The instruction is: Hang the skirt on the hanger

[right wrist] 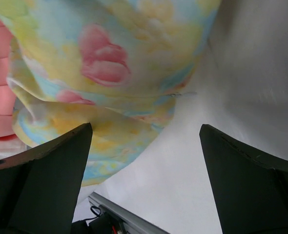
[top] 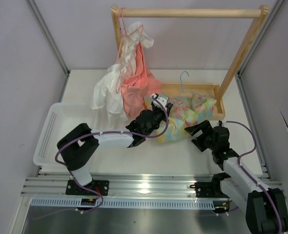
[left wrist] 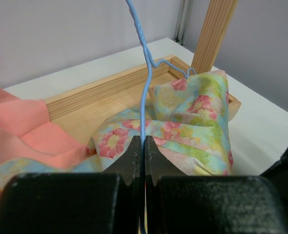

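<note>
Left pincer [left wrist: 143,146] is clamped on the one light-blue wire hanger [left wrist: 143,97]. The right pincer [right wrist: 145,127] stands with jaws wide apart just beside the skirt's edge, holding nothing. On the white surface [top: 183,156] are one wooden rack [top: 190,13] and one white basket [top: 49,131]. Two garments hang from the rack's left end, one salmon-pink [top: 136,85] and one white [top: 107,92]. One floral skirt [top: 183,119] hangs from the hanger above the surface and the rack's base, with the hanger's wire rising from its folds.
</note>
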`<state>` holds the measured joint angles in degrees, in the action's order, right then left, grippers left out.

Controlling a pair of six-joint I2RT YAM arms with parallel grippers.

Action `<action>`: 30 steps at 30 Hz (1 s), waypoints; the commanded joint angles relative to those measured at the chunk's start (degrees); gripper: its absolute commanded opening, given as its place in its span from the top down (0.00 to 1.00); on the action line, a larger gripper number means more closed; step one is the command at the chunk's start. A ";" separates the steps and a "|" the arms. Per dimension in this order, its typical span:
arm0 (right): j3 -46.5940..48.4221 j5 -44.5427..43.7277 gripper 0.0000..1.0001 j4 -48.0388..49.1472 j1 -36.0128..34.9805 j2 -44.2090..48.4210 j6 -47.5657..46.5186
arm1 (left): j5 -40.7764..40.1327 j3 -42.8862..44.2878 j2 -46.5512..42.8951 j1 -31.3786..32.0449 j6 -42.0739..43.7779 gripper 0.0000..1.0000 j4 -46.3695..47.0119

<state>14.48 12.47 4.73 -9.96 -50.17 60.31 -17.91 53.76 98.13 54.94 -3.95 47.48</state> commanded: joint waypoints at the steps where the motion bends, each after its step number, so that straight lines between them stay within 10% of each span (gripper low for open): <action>1: -0.77 -1.30 0.01 8.10 -0.59 1.56 2.18 | 0.86 4.85 -3.64 -2.11 -2.73 1.00 -1.51; 22: -3.33 -8.25 0.01 52.22 -3.49 -21.98 5.52 | 4.90 5.83 -6.46 -2.20 -7.83 1.00 -6.79; 28: -1.92 -11.76 0.25 45.67 -3.84 -15.67 4.74 | 4.64 5.92 -6.98 -2.20 -6.87 1.00 -7.41; 30: -0.69 -12.38 0.50 41.26 -4.02 -12.16 3.24 | 4.64 5.92 -6.99 -2.20 -6.69 1.00 -7.14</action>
<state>10.48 3.60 48.38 -13.52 -67.16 65.36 -14.17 57.14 94.61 53.06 -10.09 38.37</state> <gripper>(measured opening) 0.579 0.016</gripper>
